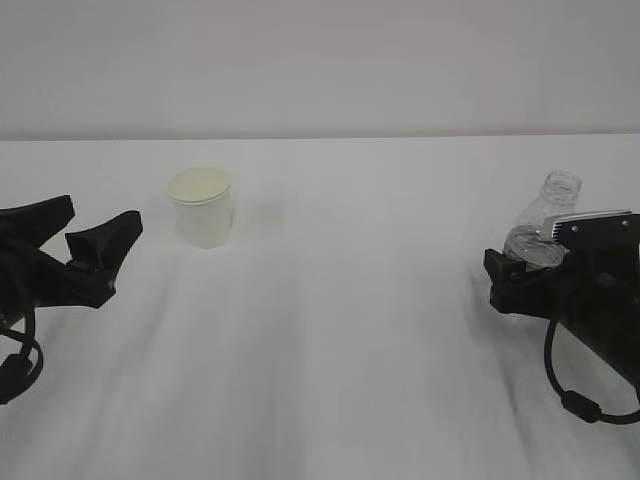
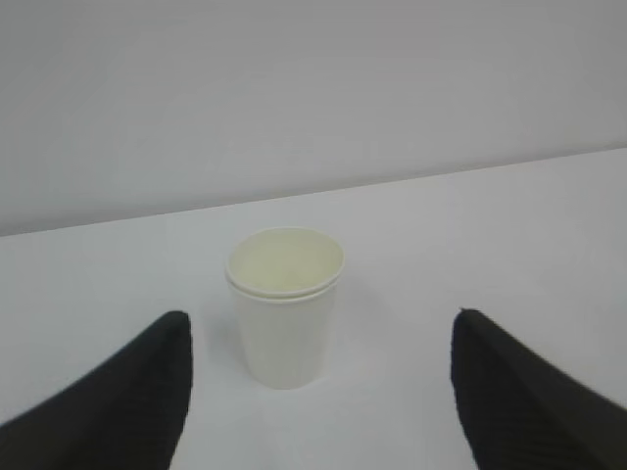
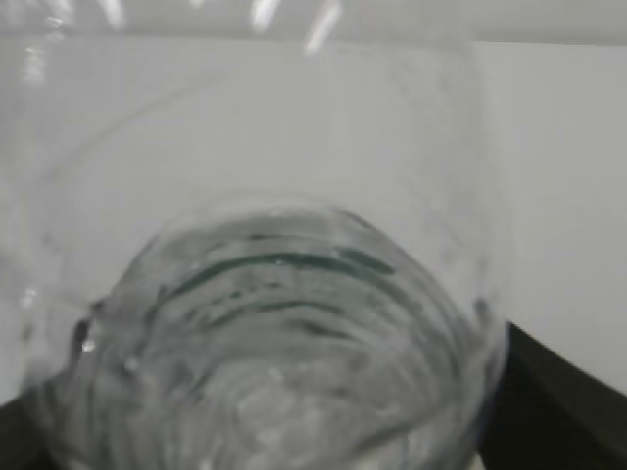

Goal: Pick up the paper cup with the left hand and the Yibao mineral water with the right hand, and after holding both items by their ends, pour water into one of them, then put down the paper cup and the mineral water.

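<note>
Cup (image 1: 202,207) (upright) between two grippers

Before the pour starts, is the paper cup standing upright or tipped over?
Upright. The paper cup stands on its base on the table, open mouth up, untouched ahead of the left gripper's open jaws.

The bottle's (image 1: 545,225) lower body sat hidden behind the right gripper (image 1: 520,285); up close it blurred, its label unreadable, its top cut off by the edge.

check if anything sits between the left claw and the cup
Nothing visible does. The left claw is open, and the cup stands upright on bare white table straight ahead, centred on the gap between the fingers. The bottle is far off, by the right claw.
</note>
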Robot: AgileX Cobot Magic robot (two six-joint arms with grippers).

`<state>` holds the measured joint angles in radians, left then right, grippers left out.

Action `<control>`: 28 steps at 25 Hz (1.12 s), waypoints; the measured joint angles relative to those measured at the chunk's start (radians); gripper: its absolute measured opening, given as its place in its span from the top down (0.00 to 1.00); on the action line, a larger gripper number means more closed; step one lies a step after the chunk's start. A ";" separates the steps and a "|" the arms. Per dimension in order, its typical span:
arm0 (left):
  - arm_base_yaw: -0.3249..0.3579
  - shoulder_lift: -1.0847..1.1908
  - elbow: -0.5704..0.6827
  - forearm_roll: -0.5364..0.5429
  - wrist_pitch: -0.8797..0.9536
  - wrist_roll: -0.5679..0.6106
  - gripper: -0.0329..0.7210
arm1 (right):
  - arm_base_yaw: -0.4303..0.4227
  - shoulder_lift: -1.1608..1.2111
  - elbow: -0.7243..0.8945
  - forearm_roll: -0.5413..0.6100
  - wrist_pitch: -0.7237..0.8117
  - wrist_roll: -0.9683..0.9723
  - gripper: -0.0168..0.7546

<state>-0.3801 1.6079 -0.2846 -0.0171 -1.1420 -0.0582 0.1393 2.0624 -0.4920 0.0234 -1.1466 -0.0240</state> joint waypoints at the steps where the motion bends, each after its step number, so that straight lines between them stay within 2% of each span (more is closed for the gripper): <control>1: 0.000 0.000 0.000 0.000 0.000 0.000 0.17 | 0.000 0.000 0.000 0.000 0.000 0.000 0.13; 7: 0.000 0.000 0.000 0.000 0.000 0.000 0.17 | 0.000 0.000 0.000 0.000 0.000 0.000 0.24; 15: 0.000 0.000 0.000 0.000 0.000 0.000 0.17 | 0.000 0.000 0.000 0.000 0.000 0.000 0.25; 21: 0.000 0.000 0.000 0.000 0.000 0.000 0.17 | 0.000 0.000 0.000 0.000 0.000 -0.002 0.35; 28: 0.000 0.000 0.000 0.000 0.000 0.000 0.17 | 0.000 0.000 0.000 0.000 0.000 -0.004 0.36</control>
<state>-0.3801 1.6079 -0.2846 -0.0171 -1.1420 -0.0582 0.1393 2.0624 -0.4920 0.0234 -1.1466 -0.0281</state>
